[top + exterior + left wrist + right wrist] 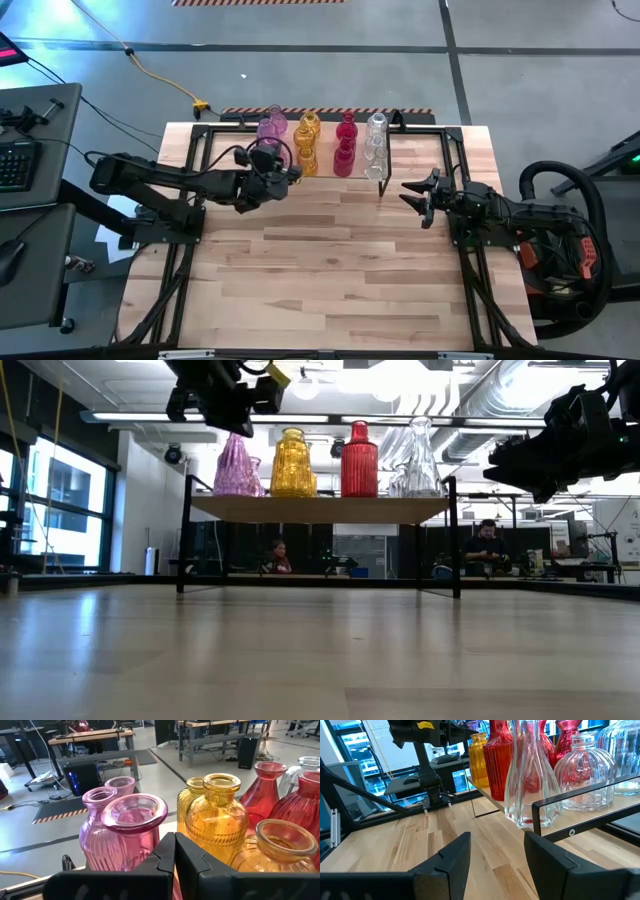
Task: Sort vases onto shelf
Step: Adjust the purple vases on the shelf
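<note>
High view: vases (322,142) crowd the shelf (385,180); left jaws pressed together, right jaws spread

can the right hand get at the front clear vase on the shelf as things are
Probably yes. The right hand is open, empty and faces the shelf end where the front clear vase stands at the edge, with bare tabletop and the shelf's black frame between. The black frame bar crosses low in front.

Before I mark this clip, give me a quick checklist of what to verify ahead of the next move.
1. All vases on the shelf, none on the tabletop: ok.
2. Colour groups: pink vases, amber vases, red vases, clear vases: ok.
3. Left gripper shut, empty: ok.
4. Left gripper clear of the pink vases: cannot tell.
5. Right gripper open, empty, off the shelf: ok.
</note>
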You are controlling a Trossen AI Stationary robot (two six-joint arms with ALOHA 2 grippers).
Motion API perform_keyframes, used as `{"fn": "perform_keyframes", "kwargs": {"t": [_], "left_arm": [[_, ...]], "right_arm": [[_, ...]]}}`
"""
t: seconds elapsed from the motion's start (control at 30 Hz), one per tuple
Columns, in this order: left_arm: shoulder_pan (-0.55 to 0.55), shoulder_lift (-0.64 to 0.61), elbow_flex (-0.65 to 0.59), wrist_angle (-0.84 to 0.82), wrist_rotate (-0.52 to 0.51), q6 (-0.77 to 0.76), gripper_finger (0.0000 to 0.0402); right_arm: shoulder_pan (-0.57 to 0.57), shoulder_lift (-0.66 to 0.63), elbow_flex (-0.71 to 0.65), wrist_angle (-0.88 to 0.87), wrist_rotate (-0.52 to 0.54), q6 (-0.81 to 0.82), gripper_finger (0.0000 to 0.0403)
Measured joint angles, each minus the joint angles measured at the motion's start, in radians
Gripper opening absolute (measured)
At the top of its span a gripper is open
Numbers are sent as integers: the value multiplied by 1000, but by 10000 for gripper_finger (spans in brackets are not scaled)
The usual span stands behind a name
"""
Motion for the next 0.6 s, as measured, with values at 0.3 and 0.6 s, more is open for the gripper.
{"fn": "perform_keyframes", "kwargs": {"t": [0.3,0.6], "left_arm": [[0,-5,0,-73,-4,-74,0],[-3,-18,0,-102,0,-78,0]], "right_arm": [[0,0,0,0,0,0,170],[0,0,0,0,0,0,170]]}}
